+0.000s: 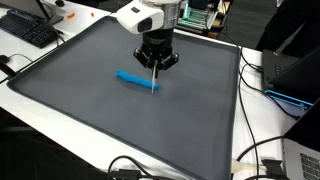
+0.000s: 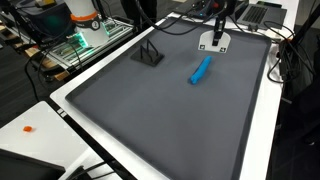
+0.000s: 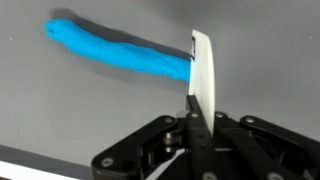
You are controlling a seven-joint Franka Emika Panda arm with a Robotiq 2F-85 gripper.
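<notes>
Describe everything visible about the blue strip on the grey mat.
The blue strip is bright blue, long and narrow, with slightly uneven edges; it looks soft, like putty or foam. It lies flat on the dark grey mat. In the wrist view one end meets the white blade held in the fingers; contact cannot be confirmed.

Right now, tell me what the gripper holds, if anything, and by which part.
The gripper holds a broad, thin white plate, its jaws shut on the plate's near end. The free end points at the mat, by one end of the blue piece.
</notes>
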